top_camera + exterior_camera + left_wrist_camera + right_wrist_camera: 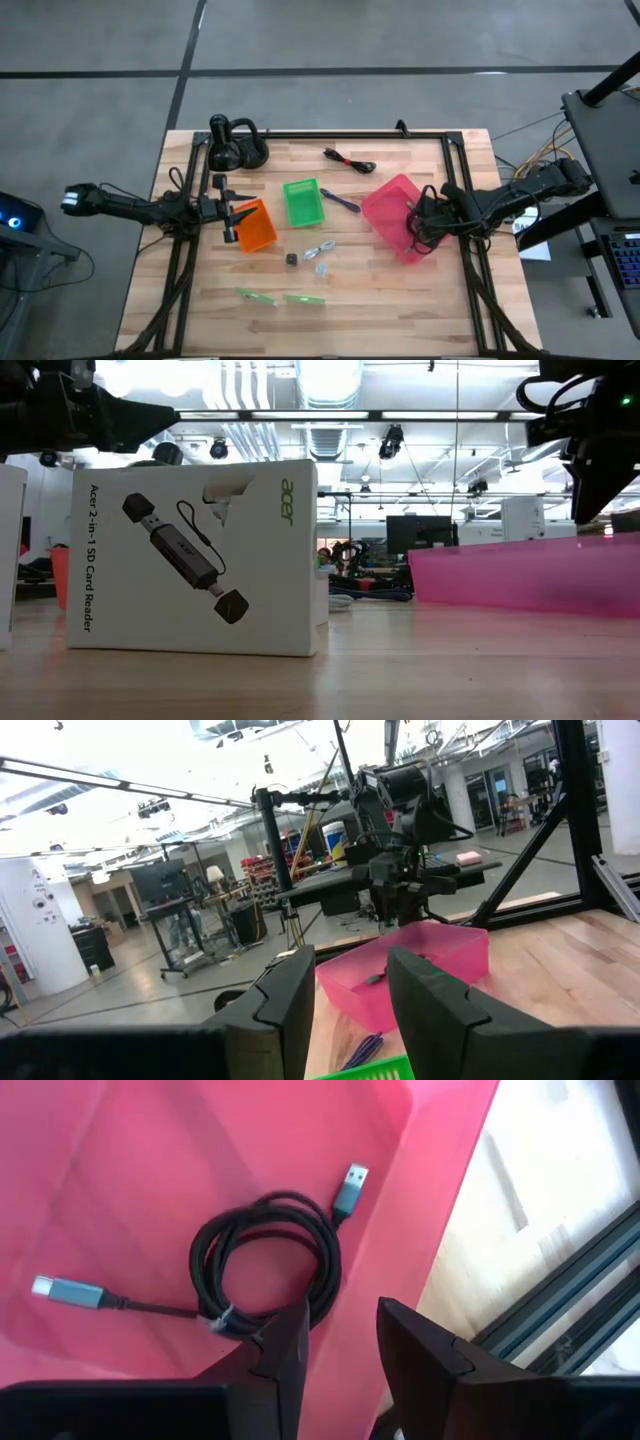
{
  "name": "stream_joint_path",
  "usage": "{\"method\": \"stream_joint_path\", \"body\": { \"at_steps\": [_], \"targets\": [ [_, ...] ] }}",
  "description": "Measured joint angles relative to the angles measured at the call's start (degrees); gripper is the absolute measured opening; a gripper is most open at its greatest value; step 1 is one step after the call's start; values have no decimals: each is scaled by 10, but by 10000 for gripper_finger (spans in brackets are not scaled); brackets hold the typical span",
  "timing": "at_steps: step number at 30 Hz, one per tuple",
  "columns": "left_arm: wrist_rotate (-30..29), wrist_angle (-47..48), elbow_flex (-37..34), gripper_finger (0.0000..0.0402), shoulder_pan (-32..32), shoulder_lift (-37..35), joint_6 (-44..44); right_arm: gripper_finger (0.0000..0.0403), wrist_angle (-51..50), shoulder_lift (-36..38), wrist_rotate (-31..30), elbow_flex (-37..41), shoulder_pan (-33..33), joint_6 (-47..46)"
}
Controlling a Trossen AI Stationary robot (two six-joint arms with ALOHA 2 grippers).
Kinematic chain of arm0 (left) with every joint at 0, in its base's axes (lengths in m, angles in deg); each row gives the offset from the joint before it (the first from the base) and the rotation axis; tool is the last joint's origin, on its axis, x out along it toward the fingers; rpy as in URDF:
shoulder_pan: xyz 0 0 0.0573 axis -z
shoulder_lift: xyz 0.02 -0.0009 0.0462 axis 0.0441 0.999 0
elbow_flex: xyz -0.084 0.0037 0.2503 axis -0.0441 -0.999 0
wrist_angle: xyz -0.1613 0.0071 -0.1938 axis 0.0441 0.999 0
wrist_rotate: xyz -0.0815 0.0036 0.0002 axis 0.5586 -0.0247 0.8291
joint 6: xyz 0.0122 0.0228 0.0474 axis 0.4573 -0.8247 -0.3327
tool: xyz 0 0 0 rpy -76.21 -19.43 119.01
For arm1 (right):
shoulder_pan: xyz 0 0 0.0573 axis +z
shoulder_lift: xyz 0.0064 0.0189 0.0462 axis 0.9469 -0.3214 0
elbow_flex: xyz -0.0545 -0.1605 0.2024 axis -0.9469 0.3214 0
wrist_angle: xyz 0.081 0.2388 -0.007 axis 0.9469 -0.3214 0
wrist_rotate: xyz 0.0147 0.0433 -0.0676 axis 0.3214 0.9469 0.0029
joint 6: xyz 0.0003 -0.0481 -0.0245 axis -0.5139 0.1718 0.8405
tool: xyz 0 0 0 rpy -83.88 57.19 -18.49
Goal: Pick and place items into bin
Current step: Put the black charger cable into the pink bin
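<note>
Right wrist view shows the right gripper (pixel 340 1335) above the pink bin (pixel 120 1160), fingers narrowly parted and empty; the coiled black USB cable (pixel 265 1265) lies on the floor of the bin just beyond the fingertips, evidently deposited there. Left gripper (pixel 350 1000) hovers, narrowly parted, holding nothing.

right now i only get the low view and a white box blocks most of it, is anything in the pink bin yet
Observer: Yes. The right wrist view shows a coiled black cable lying on the floor of the pink bin.
Operator: is it being held
Observer: No. The right end effector hovers above the cable, its fingers apart with nothing between them.
Operator: whats left on the table
Observer: In the high view, a second black cable, a bundled purple cable, a tiny black cube, silvery bits and two green strips lie outside the bins.
</note>
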Motion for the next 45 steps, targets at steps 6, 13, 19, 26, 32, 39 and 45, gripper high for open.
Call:
{"method": "stream_joint_path", "body": {
  "at_steps": [6, 13, 19, 26, 32, 39, 45],
  "targets": [
    [0, 0, 0, 113, 0, 0, 0, 109, 44, 0, -70, 0, 0, 0],
    [0, 0, 0, 113, 0, 0, 0, 109, 92, 0, -87, 0, -2, 31],
    [0, 0, 0, 113, 0, 0, 0, 109, 175, 0, -98, 0, -3, 91],
    [0, 0, 0, 113, 0, 0, 0, 109, 249, 0, -98, 0, -12, 154],
    [0, 0, 0, 113, 0, 0, 0, 120, 270, 0, -97, 0, -45, 219],
    [0, 0, 0, 113, 0, 0, 0, 165, 271, 0, -96, -4, -103, 275],
    [0, 0, 0, 113, 0, 0, 0, 194, 312, 0, -93, -16, -134, 339]
  ]
}}
